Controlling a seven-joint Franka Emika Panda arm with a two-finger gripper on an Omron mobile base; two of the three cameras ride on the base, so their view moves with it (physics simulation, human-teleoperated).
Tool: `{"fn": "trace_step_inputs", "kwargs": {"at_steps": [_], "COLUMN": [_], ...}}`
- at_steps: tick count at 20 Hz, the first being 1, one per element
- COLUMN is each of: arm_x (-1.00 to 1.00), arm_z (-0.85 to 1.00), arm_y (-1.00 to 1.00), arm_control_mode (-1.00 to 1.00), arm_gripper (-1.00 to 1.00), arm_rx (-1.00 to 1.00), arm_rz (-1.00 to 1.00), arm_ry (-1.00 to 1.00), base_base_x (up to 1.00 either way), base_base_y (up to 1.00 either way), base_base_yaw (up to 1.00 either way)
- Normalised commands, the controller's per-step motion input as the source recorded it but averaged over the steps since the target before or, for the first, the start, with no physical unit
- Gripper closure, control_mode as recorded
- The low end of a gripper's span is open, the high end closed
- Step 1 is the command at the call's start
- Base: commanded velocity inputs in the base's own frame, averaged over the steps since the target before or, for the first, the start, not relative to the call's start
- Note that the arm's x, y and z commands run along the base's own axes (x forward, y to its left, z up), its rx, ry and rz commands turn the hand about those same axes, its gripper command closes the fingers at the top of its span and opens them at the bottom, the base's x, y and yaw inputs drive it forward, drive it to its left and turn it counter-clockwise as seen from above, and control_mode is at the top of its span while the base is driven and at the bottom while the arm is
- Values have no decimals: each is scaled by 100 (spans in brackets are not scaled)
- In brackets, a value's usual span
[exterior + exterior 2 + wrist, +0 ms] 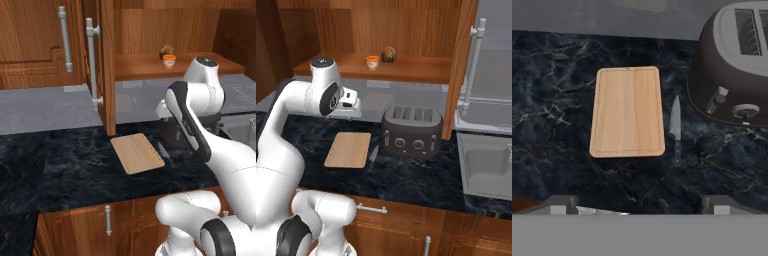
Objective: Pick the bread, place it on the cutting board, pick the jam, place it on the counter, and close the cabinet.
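The bread [167, 50] [388, 53], a mottled brown lump, sits on the open cabinet's wooden shelf [406, 68]. The orange jam [169, 61] [372, 61] stands just beside it, nearer the shelf's front edge. The tan cutting board [136, 153] [349, 149] [628, 111] lies bare on the dark marbled counter [60, 170]. My gripper [639, 206] hangs open above the counter, looking straight down at the board, with nothing between its widely spread fingertips. The cabinet door [106, 65] [461, 65] stands swung out, edge-on.
A dark toaster [412, 131] [737, 65] stands right of the board, with a knife [372, 154] [676, 127] lying between them. A steel sink [491, 170] is further right. The open door's long grey handle [91, 65] juts over the counter.
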Motion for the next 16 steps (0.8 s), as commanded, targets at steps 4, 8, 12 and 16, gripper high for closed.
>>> {"fn": "trace_step_inputs", "kwargs": {"at_steps": [4,8,12,16], "arm_x": [-24,-15,-5,0], "arm_z": [16,22,32,41], "arm_y": [-13,-11,-9,-4], "arm_control_mode": [-100,-100,-100,-100], "arm_gripper": [-100,-100,-100,-100], "arm_rx": [0,0,0,0], "arm_rz": [0,0,0,0], "arm_ry": [-23,-20,-15,-8], "base_base_x": [0,0,0,0], "base_base_y": [0,0,0,0], "base_base_yaw": [0,0,0,0]}}
